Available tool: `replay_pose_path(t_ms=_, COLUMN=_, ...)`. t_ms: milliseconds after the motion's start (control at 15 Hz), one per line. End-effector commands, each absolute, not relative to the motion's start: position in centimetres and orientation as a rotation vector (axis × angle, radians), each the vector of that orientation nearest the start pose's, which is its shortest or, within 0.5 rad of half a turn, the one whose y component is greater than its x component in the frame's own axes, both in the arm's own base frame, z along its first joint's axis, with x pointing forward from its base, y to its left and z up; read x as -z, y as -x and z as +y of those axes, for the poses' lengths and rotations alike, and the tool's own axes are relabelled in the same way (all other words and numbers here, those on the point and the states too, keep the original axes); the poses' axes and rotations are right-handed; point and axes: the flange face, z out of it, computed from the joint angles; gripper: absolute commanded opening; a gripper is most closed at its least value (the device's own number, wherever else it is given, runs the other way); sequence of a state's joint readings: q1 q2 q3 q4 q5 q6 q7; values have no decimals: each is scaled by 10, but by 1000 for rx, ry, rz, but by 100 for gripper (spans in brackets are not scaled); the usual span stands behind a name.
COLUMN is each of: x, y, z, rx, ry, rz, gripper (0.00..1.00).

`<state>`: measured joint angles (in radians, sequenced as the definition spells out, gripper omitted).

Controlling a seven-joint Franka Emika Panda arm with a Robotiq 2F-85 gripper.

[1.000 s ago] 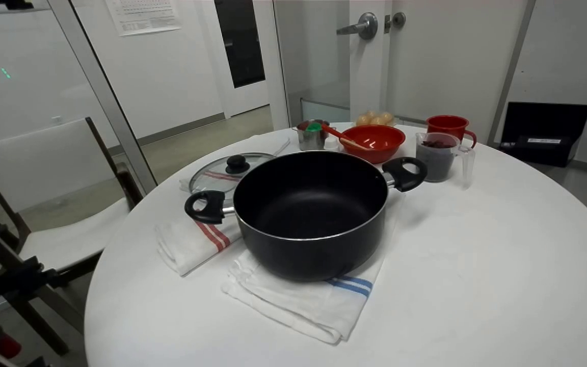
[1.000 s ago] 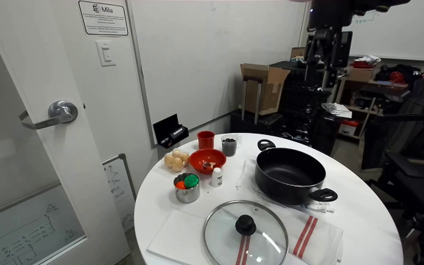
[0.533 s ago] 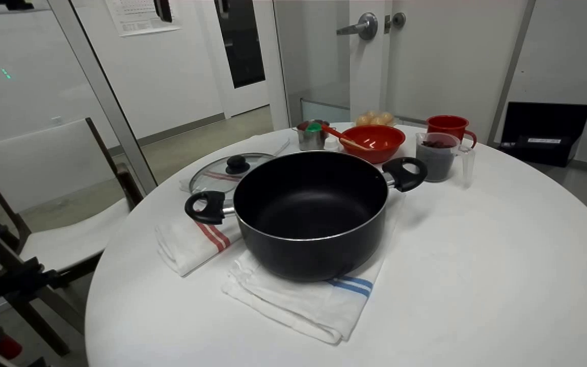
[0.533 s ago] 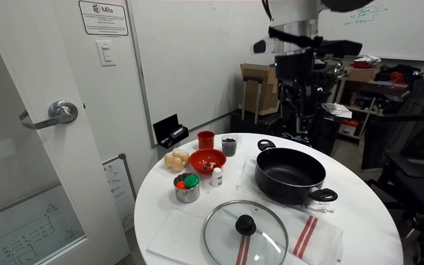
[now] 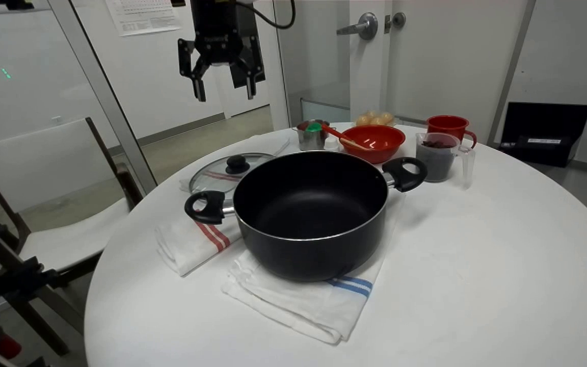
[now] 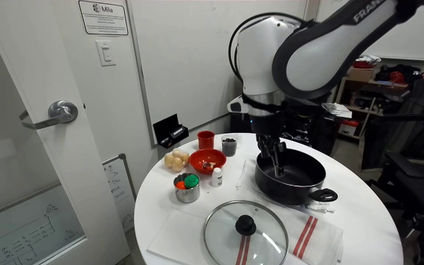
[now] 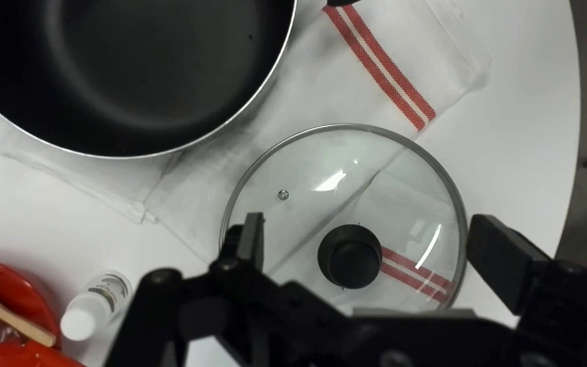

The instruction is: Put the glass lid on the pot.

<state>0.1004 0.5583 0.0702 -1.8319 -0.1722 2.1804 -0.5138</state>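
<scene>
The glass lid [image 5: 212, 178] lies flat on a white red-striped towel behind the pot [image 5: 314, 257] in an exterior view. The lid [image 6: 221, 235] and its black knob [image 6: 246, 225] show in front of the pot [image 6: 289, 191] in an exterior view. The pot is uncovered. My gripper [image 5: 225, 95] is open and empty, high above the lid. In the wrist view the knob [image 7: 350, 257] appears between the spread fingers of the gripper [image 7: 366, 229], well below them. The pot [image 7: 161, 76] is at the upper left there.
A red bowl [image 6: 201, 156], white bottle [image 6: 216, 177], metal cup [image 6: 187, 193], eggs [image 6: 176, 160], red mug [image 6: 206, 140] and measuring cup [image 6: 229, 146] stand beside the pot and lid. A blue-striped towel [image 5: 303, 311] lies under the pot. The pot's handle [image 5: 207, 207] reaches toward the lid.
My arm has come down, mostly straight, to above the lid. The lid, pot and other objects have not moved.
</scene>
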Motion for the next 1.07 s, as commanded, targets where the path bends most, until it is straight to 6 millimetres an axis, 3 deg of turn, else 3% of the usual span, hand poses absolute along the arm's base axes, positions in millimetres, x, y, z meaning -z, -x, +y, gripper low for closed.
replay_pose_path(t_ms=0, x=-179, y=-639, z=113, rx=-363, ry=2921, rz=-1327, gripper=100)
replay_pose_path(t_ms=467, x=-117, y=-641, z=150, rx=-468, ry=2829, rz=-1524, gripper=100)
replay_pose_path(t_ms=1000, x=-79, y=-638, z=184, rx=-479, ry=2710, rz=-1638, gripper=100)
